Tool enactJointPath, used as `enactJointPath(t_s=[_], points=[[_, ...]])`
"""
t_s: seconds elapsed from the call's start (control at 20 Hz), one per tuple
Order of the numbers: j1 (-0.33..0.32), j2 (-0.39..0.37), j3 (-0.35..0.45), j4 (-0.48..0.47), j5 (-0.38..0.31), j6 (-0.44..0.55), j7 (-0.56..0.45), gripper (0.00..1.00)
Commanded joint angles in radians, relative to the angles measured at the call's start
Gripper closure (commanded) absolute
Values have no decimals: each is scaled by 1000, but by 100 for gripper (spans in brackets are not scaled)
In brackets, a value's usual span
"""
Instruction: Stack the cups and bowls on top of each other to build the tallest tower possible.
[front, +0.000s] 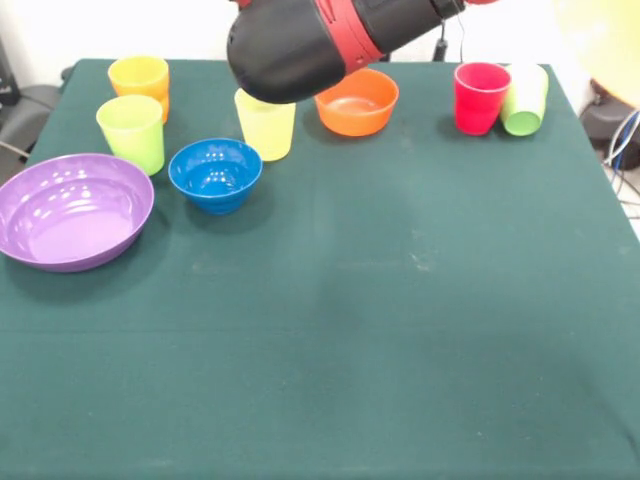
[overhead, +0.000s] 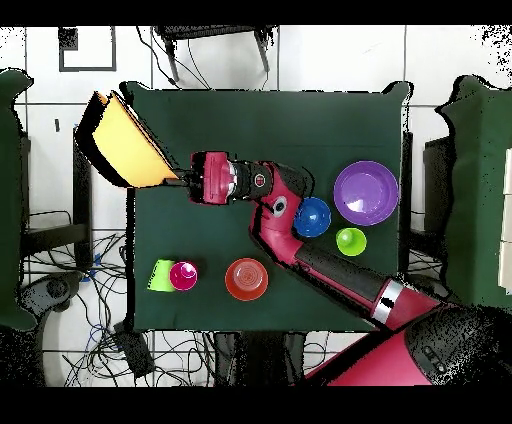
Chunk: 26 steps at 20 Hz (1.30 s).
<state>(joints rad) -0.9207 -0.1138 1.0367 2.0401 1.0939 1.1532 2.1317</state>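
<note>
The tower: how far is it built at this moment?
Done: nothing is stacked yet. In hand: the pincer holds the large orange-yellow bowl, tilted, at the table's edge. Left: the purple bowl, blue bowl, red-orange bowl and all the cups stand apart; the green cup lies on its side beside the red cup.

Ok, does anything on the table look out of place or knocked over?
Yes: the pale green cup is tipped over, lying on its side and leaning against the upright red cup, with its open mouth turned away from the front camera.
</note>
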Motion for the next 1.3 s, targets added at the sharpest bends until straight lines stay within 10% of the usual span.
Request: enactJointPath(t_s=[0.05,0.55,1.3], points=[[-28,112,72,83,95,-46,-170,100],[-133,254,117,196,206,-61,-122,100],[-155,366,73,121,157,82,47,100]])
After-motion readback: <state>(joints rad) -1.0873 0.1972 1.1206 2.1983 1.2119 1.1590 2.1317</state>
